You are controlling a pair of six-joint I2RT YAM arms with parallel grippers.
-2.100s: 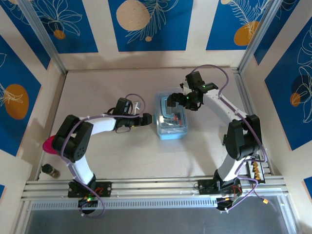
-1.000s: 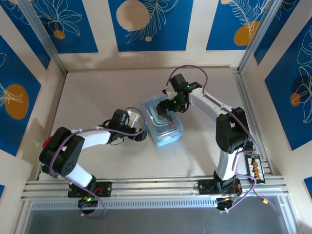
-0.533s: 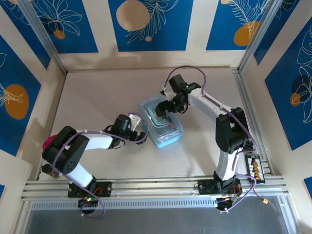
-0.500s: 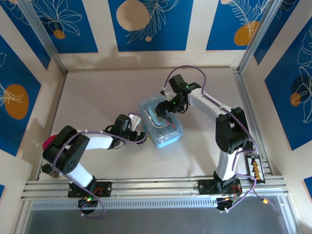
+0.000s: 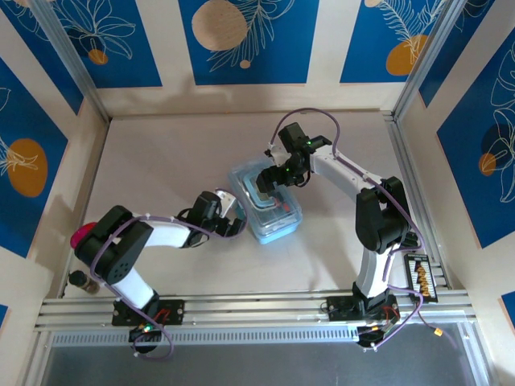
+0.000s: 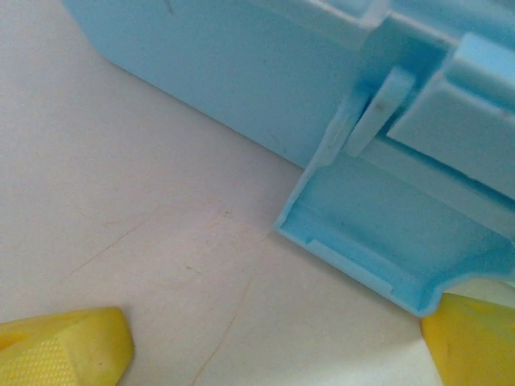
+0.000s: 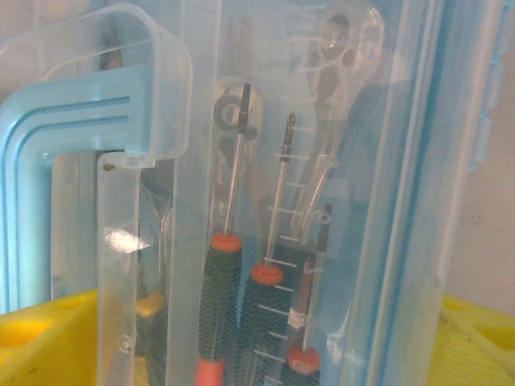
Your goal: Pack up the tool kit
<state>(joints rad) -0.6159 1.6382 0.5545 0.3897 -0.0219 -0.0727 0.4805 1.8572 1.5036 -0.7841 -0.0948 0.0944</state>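
Note:
The light-blue tool kit case (image 5: 266, 204) lies mid-table with its clear lid down. Through the lid I see red-and-black screwdrivers (image 7: 224, 296), a yellow handle end (image 7: 150, 304) beside them, and the blue carry handle (image 7: 71, 114) at the far end. My right gripper (image 5: 277, 176) grips the case's far half, part shut, its yellow fingers (image 7: 42, 339) spread across the lid (image 7: 265, 80). My left gripper (image 5: 234, 226) sits low on the table at the case's left side, open. An unfastened blue latch flap (image 6: 380, 241) hangs out toward its right fingertip (image 6: 475, 338).
A pink object (image 5: 81, 237) and a small dark bottle (image 5: 81, 281) stand at the table's left edge. A black rack with orange bits (image 5: 421, 277) sits by the right arm's base. Wooden walls close in the table on three sides.
The case slid left and turned slightly with the right gripper over it. The left gripper swung back and dropped low by the case's latch side.

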